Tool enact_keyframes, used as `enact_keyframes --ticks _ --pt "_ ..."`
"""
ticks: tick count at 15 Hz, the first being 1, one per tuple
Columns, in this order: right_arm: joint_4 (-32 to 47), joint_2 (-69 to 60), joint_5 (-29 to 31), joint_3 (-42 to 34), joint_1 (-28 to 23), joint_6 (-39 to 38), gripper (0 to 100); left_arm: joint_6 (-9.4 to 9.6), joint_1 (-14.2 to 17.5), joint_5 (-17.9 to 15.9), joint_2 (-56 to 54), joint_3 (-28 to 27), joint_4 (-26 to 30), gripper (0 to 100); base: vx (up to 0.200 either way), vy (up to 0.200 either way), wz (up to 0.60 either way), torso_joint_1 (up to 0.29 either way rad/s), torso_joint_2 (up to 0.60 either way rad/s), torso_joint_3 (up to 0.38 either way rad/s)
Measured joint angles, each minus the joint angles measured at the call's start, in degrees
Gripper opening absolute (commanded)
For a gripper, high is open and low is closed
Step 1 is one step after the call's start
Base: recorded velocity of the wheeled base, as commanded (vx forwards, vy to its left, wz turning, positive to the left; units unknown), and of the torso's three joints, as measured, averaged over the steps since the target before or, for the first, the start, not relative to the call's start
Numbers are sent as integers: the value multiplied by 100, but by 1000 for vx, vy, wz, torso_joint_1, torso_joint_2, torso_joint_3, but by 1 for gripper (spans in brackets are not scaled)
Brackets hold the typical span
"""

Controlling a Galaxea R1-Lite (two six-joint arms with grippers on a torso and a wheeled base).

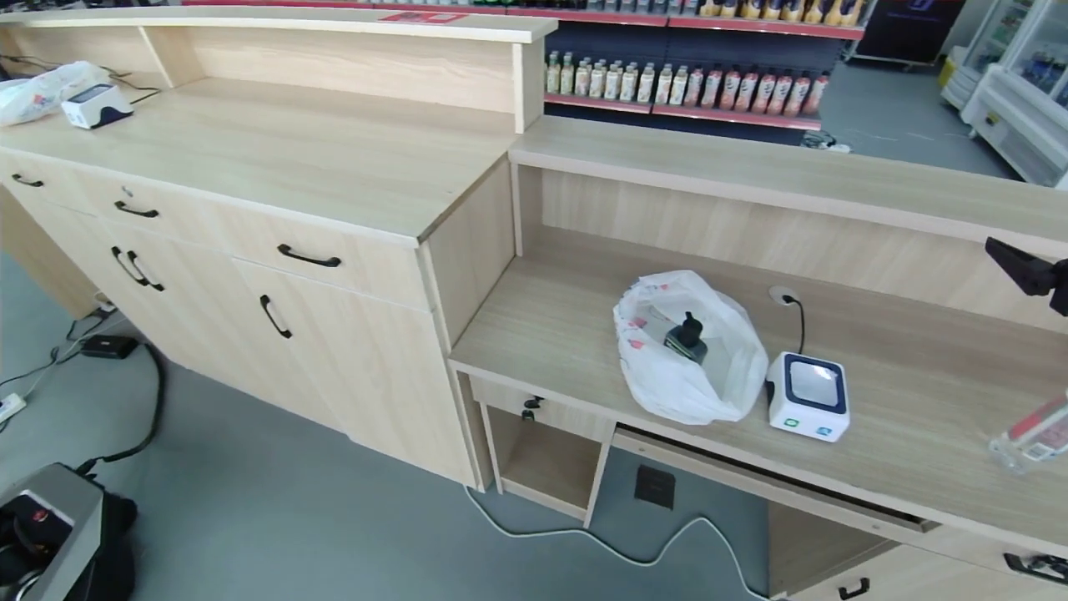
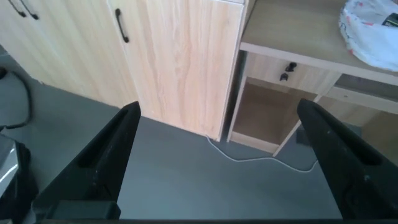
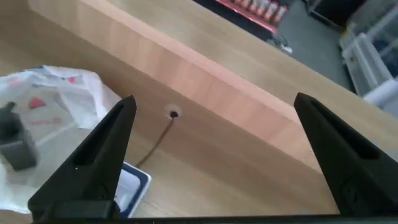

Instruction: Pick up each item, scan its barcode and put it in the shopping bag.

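Bag (image 1: pixel 667 380) lies on the surface (image 1: pixel 918 392) w/ a dark item (image 1: pixel 686 336) inside, scanner (image 1: pixel 808 395) just beside. Bottle (image 1: pixel 1035 434) lies farther right. L gripper (image 2: pixel 219 107) and R gripper (image 3: pixel 216 101): jaws wide.

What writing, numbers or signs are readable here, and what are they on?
No text reads clearly enough to quote.
Red print on the shopping bag: blurred.
Labels on the shelf bottles: too small.
Two small icons on the scanner: unreadable.
Print on the red-labelled item at the desk's right edge: too small.
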State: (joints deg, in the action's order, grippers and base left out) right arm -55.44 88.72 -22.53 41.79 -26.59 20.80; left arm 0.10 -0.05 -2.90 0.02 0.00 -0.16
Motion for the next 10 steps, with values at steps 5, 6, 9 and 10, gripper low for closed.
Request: enact_keyframes --ticks 5,6,9,10 --pt "514 -74 1063 -240 -108 27 100 0 0 0 0 0 0 100 0 0 -600 3 3 4" --pt "358 68 1081 -351 -221 46 100 0 0 1 0 0 0 100 0 0 -600 2 7 2" --pt "-74 566 975 -580 -646 139 100 0 0 1 0 0 0 100 0 0 -200 2 1 -1" --pt "-135 741 901 -621 -778 189 100 0 0 0 0 0 0 100 0 0 0 0 0 0"
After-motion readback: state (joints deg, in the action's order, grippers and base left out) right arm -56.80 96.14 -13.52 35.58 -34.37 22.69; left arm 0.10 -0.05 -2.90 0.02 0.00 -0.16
